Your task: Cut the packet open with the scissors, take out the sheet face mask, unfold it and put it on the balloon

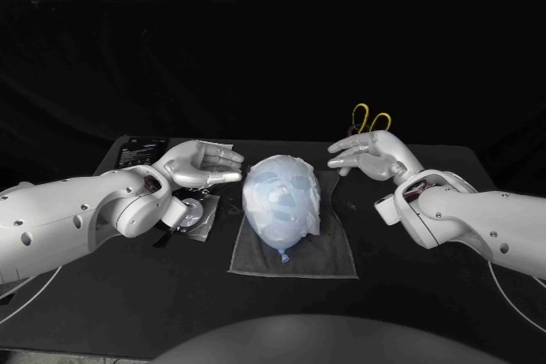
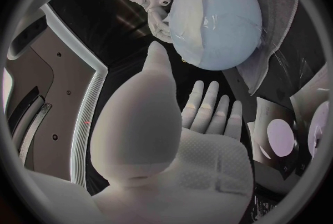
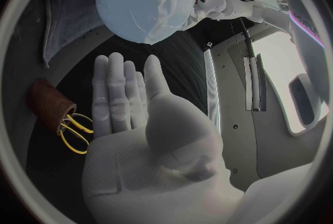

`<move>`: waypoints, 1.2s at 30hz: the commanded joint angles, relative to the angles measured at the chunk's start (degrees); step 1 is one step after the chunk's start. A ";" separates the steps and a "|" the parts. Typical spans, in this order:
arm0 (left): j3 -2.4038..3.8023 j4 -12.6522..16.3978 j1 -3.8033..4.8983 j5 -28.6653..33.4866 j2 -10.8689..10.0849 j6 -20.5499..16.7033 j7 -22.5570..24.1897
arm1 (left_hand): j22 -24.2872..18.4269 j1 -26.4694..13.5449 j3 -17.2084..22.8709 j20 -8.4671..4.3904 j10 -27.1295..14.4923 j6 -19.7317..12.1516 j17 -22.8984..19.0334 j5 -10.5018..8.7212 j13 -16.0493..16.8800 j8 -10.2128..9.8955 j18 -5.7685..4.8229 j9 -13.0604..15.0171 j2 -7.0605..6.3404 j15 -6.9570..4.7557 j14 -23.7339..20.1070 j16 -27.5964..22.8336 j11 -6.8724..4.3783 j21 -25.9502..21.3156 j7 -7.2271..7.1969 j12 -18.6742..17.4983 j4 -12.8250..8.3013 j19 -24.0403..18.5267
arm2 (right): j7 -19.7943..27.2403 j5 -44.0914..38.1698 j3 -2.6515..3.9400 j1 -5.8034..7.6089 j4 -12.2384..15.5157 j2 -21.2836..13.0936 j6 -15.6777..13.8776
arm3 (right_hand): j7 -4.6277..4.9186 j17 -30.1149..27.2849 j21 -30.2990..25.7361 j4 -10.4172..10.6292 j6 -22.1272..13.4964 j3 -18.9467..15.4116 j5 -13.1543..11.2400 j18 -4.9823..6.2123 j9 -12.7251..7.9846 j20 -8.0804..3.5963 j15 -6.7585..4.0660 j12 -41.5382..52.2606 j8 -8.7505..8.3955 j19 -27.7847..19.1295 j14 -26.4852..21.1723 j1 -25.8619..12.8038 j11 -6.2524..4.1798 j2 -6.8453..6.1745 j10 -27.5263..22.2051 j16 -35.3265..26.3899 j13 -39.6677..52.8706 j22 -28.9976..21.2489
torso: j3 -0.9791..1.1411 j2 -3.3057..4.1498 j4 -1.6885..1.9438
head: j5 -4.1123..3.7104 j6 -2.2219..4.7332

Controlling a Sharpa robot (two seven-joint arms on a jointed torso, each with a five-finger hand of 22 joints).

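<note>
Hovering beside the balloon (image 1: pixel 277 226), my left hand (image 1: pixel 205 163) and right hand (image 1: pixel 371 154) released, empty. Sheet face mask (image 1: pixel 285 173) looks thin, limp, clingy; I'd pinch its edges lightly.

A grey cloth (image 1: pixel 301 260) spread flat on the black counter (image 1: pixel 409 317), a brown holder (image 3: pixel 47 104) stood behind the cloth, a black printed card (image 1: pixel 139 152) laid at a far corner
</note>
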 commanded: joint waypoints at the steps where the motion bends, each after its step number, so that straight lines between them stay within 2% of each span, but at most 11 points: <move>1: 0.08 -0.36 0.01 2.78 -0.80 1.09 2.03 | 0.22 0.38 2.39 0.13 1.08 1.35 0.38 -0.01 -0.01 0.69 -0.64 0.35 1.94 -0.32 1.99 0.62 -0.16 0.57 5.06 -0.23 -0.05 1.19 | 1.32 -8.04 0.16 0.50 -0.83 1.19 1.53 | 0.36 -0.69 -1.38 -0.26 -0.04 -1.58 -0.29 0.12 -0.34 0.52 0.28 -0.62 -0.53 -0.65 -1.35 -0.76 0.58 -0.38 -0.29 -1.67 -1.11 -1.41 | 0.06 -0.02 0.08 | 1.31 0.25; 3: 0.08 -0.64 0.01 3.54 -1.25 0.51 2.07 | 1.43 0.95 5.45 0.15 1.93 2.83 0.95 -0.11 0.00 1.28 -1.65 0.74 3.99 -0.71 5.37 1.81 -0.37 1.58 5.10 -0.11 -0.13 5.03 | 0.87 -9.80 0.26 0.86 -1.42 2.04 1.74 | 0.55 -1.25 -2.57 -0.25 -0.14 -1.56 -0.29 0.14 -0.64 0.97 0.69 -1.05 -0.94 -1.09 -2.12 -0.91 0.88 -0.42 -0.76 -2.98 -2.00 -2.67 | 0.07 0.00 0.10 | 1.78 0.63; 6: 0.07 -0.95 0.01 4.36 -1.80 -0.75 2.31 | 4.71 1.96 9.02 -0.05 3.45 3.74 2.59 -0.19 0.09 1.86 -1.44 0.78 6.35 -1.41 14.16 5.41 -0.70 4.39 5.10 0.41 -0.32 15.22 | 0.25 -12.01 0.41 1.55 -2.26 3.27 1.97 | 0.67 -1.72 -3.56 -0.30 -0.23 -1.51 -0.27 0.19 -0.90 1.33 1.01 -1.35 -1.29 -1.33 -2.66 -0.76 1.11 -0.40 -1.26 -4.03 -2.79 -3.82 | 0.04 0.01 0.16 | 2.19 0.88; 10: 0.07 -1.06 0.00 4.77 -2.06 -2.46 2.95 | 5.82 2.47 10.68 -0.19 4.33 4.19 3.27 -0.21 0.06 2.20 -0.82 0.69 6.91 -1.92 16.04 6.59 -1.04 6.05 4.87 0.74 -0.41 20.31 | -0.77 -14.00 0.58 2.43 -3.04 4.53 2.88 | 0.79 -2.29 -4.66 -0.23 -0.48 -1.52 -0.28 0.17 -1.21 1.73 1.42 -1.65 -1.75 -1.65 -3.41 -0.76 1.40 -0.47 -2.04 -5.25 -3.68 -5.09 | 0.00 0.03 0.18 | 2.56 1.32; 15: 0.07 -1.05 0.00 4.63 -1.74 -4.92 3.72 | 6.32 4.33 13.34 -0.51 7.26 5.95 5.44 -0.23 0.34 3.44 1.78 0.73 8.54 -3.58 21.54 10.87 -2.21 8.71 3.95 2.21 -0.69 25.44 | -1.90 -16.10 0.71 3.28 -3.93 6.30 4.08 | 1.11 -3.32 -6.40 -0.15 -0.69 -1.47 -0.28 0.18 -1.60 2.43 2.11 -1.74 -2.32 -2.25 -4.72 -1.18 1.91 -0.49 -3.37 -7.13 -4.90 -7.14 | -0.02 0.12 0.07 | 2.91 1.71; 19: 0.07 -0.92 0.00 2.45 -1.62 -6.20 3.15 | 7.56 5.97 14.81 -1.02 11.96 8.55 8.66 -0.19 1.17 5.33 4.58 1.08 9.19 -6.22 28.82 17.27 -4.27 12.19 2.15 4.77 -0.86 31.07 | -2.33 -17.95 0.91 3.58 -4.16 7.39 4.49 | 1.31 -4.06 -7.47 -0.10 -0.75 -1.47 -0.29 0.16 -1.82 2.85 2.53 -1.64 -2.65 -2.63 -5.61 -1.52 2.16 -0.57 -3.86 -8.32 -5.10 -8.44 | 0.04 0.17 0.07 | 3.17 1.59; 21: 0.06 -0.88 0.00 0.81 -1.63 -6.24 2.55 | 9.12 5.31 14.71 -2.48 15.16 10.52 11.83 -0.21 1.95 6.95 5.02 1.60 8.75 -8.39 34.36 23.29 -5.90 15.67 0.80 6.72 -0.67 35.88 | -2.37 -18.83 1.05 3.83 -4.46 8.03 4.58 | 1.45 -4.57 -8.20 -0.03 -0.79 -1.49 -0.29 0.12 -1.94 3.15 2.86 -1.60 -2.83 -3.08 -6.42 -2.01 2.34 -0.71 -4.19 -9.14 -5.10 -9.22 | 0.11 0.11 0.05 | 3.38 1.45; 25: -0.04 -0.33 -0.04 -1.29 -1.96 -5.07 1.02 | 14.16 1.90 13.59 -8.15 19.70 12.35 20.42 -0.10 4.07 9.37 4.90 2.47 8.70 -11.75 42.64 37.86 -8.60 25.21 -1.31 10.66 -0.74 45.26 | -2.72 -20.58 1.23 4.72 -5.08 9.41 6.08 | 1.82 -6.41 -10.91 0.20 -1.49 -1.43 -0.34 -0.34 -2.32 4.36 4.24 -2.06 -3.58 -6.86 -9.68 -3.63 3.17 -1.34 -6.71 -11.79 -5.18 -11.79 | 0.20 0.02 0.14 | 3.85 1.09; 28: -0.13 0.42 -0.30 -1.89 -2.56 -4.00 -0.09 | 16.28 0.74 13.06 -9.36 21.24 12.27 23.85 -0.12 5.41 9.86 4.86 2.63 8.82 -12.61 44.45 43.23 -9.27 28.58 -1.82 12.70 -0.67 46.63 | -3.08 -22.63 1.29 5.20 -4.96 10.11 7.68 | 1.75 -8.74 -10.95 0.75 -2.93 -1.47 -0.28 -0.76 -2.83 5.86 5.63 -2.18 -4.64 -14.92 -12.35 -5.92 3.91 -2.43 -10.21 -14.08 -5.21 -15.75 | 0.22 -0.07 0.16 | 3.96 0.77; 34: -0.59 2.20 -1.65 -1.66 -3.97 -3.01 -2.44 | 22.00 0.81 12.70 -11.20 22.33 12.87 39.21 -0.23 9.12 10.76 4.72 2.75 9.48 -13.94 49.70 56.95 -10.53 36.92 -2.75 17.23 -0.62 47.67 | -4.96 -28.64 1.31 5.55 -4.14 10.93 9.59 | 2.47 -11.40 -10.83 1.57 -4.98 -1.47 -0.33 -0.45 -3.53 6.92 6.49 -2.25 -5.93 -19.16 -15.13 -8.16 4.49 -4.17 -13.70 -15.26 -5.22 -18.79 | 0.26 -0.17 0.13 | 4.73 -0.25; 36: -1.14 2.82 -2.02 -0.97 -4.51 -2.83 -3.23 | 23.38 1.03 12.84 -11.46 22.16 13.16 42.73 -0.22 9.66 10.89 4.73 2.70 9.75 -14.13 51.22 59.52 -10.73 38.83 -2.89 17.64 -0.55 47.55 | -6.25 -31.63 1.30 5.59 -3.96 11.24 9.75 | 1.92 -13.53 -11.09 2.79 -10.32 -1.14 -0.35 -1.27 -4.80 7.02 7.15 -2.33 -7.65 -23.76 -20.15 -9.74 5.23 -6.91 -17.28 -15.53 -5.30 -21.25 | 0.33 -0.28 0.16 | 4.86 -0.57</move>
